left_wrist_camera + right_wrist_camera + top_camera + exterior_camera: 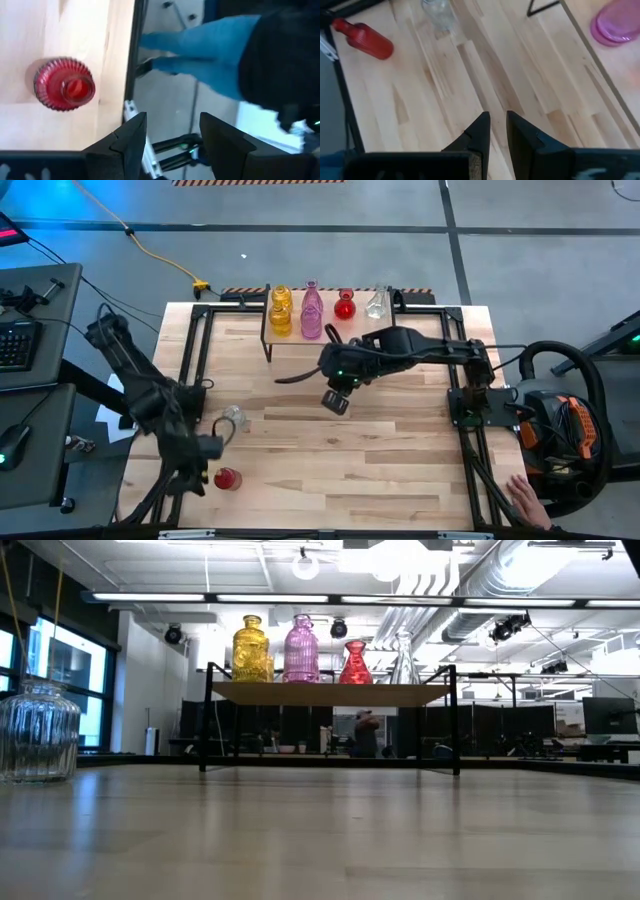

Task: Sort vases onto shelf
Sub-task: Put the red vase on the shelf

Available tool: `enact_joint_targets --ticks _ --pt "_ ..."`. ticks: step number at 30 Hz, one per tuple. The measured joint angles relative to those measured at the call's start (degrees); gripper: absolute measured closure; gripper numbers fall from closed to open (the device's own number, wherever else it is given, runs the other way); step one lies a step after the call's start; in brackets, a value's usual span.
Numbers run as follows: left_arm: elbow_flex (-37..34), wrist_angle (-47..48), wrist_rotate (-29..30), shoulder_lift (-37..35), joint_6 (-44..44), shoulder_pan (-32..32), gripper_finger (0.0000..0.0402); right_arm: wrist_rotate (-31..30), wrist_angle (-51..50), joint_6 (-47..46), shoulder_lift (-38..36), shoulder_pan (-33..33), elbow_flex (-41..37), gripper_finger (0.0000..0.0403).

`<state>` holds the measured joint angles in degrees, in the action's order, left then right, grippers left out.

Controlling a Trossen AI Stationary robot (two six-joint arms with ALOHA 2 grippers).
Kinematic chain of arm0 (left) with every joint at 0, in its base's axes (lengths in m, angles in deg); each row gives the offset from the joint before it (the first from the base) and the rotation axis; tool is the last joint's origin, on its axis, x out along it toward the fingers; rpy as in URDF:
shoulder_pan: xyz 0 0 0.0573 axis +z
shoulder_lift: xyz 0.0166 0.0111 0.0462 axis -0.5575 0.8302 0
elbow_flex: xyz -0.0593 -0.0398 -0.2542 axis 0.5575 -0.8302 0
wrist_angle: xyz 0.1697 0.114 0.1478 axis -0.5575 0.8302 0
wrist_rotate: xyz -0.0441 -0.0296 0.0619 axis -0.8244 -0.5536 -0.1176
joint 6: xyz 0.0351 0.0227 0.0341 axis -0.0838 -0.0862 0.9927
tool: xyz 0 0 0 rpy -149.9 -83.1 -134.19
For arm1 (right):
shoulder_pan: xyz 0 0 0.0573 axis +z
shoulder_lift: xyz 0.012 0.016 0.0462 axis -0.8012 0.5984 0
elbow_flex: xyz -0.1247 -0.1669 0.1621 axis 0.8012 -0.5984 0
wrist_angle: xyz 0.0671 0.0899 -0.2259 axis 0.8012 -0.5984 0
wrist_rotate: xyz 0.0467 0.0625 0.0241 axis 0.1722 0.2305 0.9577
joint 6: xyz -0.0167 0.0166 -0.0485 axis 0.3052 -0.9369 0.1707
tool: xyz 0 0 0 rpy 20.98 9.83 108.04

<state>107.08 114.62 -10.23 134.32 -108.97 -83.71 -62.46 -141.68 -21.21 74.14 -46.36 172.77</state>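
Closest to the low camera, a clear vase (37,730) is standing on the counter (400,460), away at nine o'clock. From above, that clear vase (234,419) is sitting near the counter's nine o'clock side, and a red vase (227,478) is waiting close by at seven o'clock, right next to the edge. The shelf (420,315) is standing at twelve o'clock, holding yellow, pink, red and clear vases in a row.

The left end effector (210,448) is hovering just left of the loose red vase, with its fingers (127,140) spread apart and holding nothing. The right end effector (335,401) is hanging over the middle of the counter, fingers nearly together and empty.

Two vases are still waiting to be sorted, I think. Next, the left arm probably needs to come down around the red vase's neck. That vase is sitting close to the edge, so a bump could knock it off. The middle of the counter is giving lots of room for carrying.
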Motion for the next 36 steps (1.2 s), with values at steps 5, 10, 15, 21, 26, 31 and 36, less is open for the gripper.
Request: enact_joint_targets --ticks 5,10,15,21,26,31,36 --pt "-0.02 -0.09 0.24 4.72 0.04 -2.93 0.0227 0.0 2.99 -0.1 0.0 0.86 0.0 0.0359" --pt "-0.02 -1.11 1.22 7.11 -1.1 -3.32 0.0227 -0.96 4.62 -0.49 0.0 1.51 0.0 0.0359" --pt "-0.02 -1.12 3.44 9.09 0.44 -3.53 0.0227 -2.92 4.65 -1.42 0.02 1.8 0.0 0.0359" --pt "-0.02 -0.86 3.93 10.44 1.64 -3.53 0.0227 -3.05 4.8 -2.15 0.2 1.8 -0.01 0.0359" --pt "-0.02 -0.2 4.69 10.35 3.28 -3.53 0.0227 -3.06 4.82 -2.49 0.26 1.8 -0.02 0.0359" --pt "0.02 2.74 4.89 10.21 4.2 -3.27 0.0227 -3.04 4.81 -2.47 0.26 1.8 -0.02 0.0359" --pt "5.34 15.44 6.05 10.24 5.41 -3.32 0.0227 -3.22 4.82 -2.45 0.26 1.8 -0.02 0.0359"
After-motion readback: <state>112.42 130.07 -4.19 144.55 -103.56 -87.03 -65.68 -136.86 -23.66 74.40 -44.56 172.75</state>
